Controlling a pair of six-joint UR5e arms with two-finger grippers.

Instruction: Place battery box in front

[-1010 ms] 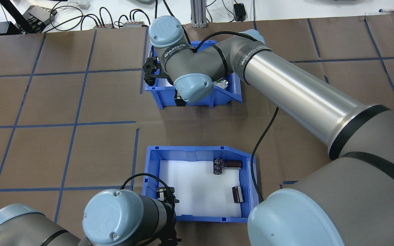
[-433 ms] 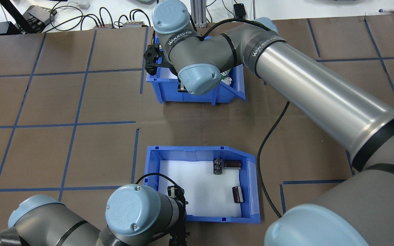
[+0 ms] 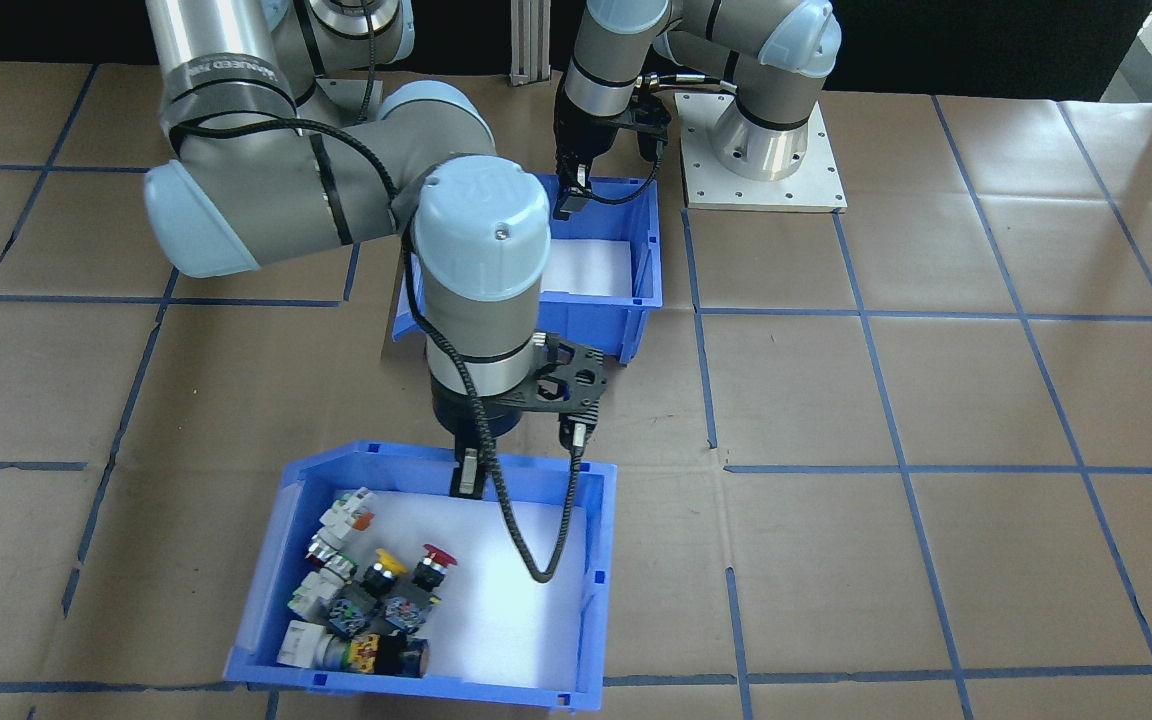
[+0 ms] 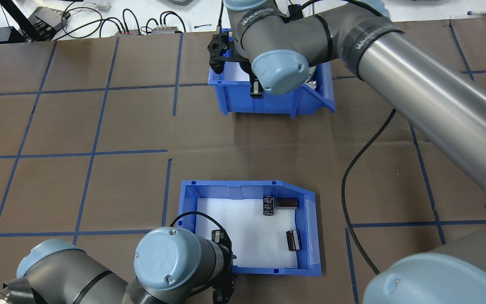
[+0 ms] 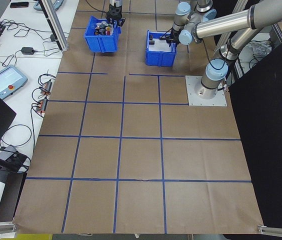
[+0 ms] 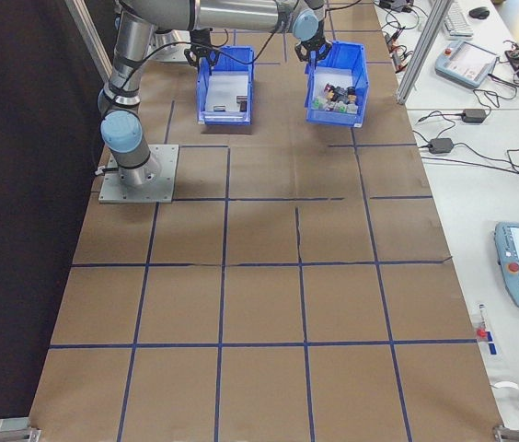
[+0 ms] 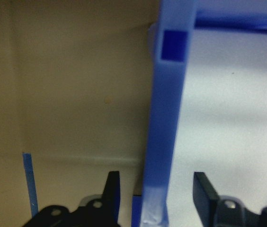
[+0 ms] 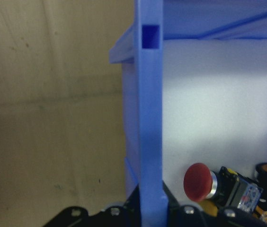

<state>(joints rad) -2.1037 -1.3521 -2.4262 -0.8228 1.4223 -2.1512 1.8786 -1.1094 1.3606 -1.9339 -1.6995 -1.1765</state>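
The battery box (image 4: 243,185) is a blue bin with a white floor and a few dark cylinders (image 4: 287,203), near the robot. My left gripper (image 4: 222,291) is open, one finger on each side of its robot-side wall (image 7: 164,142) with gaps showing; in the front-facing view the left gripper (image 3: 568,200) sits at that wall. The other blue bin (image 4: 268,103) holds colourful push-button switches (image 3: 376,590). My right gripper (image 3: 466,480) is shut on this bin's wall (image 8: 150,118), next to a red button (image 8: 197,182).
A black cable (image 4: 365,147) hangs from the right arm over the table between the bins. Cables and boxes (image 4: 49,19) lie beyond the table's far edge. The left arm's base plate (image 3: 761,150) stands beside the battery box.
The right arm has carried the switch bin farther from the robot and rightward in the overhead view. The left wrist has shifted right along the battery box's near wall. The battery box stays put.
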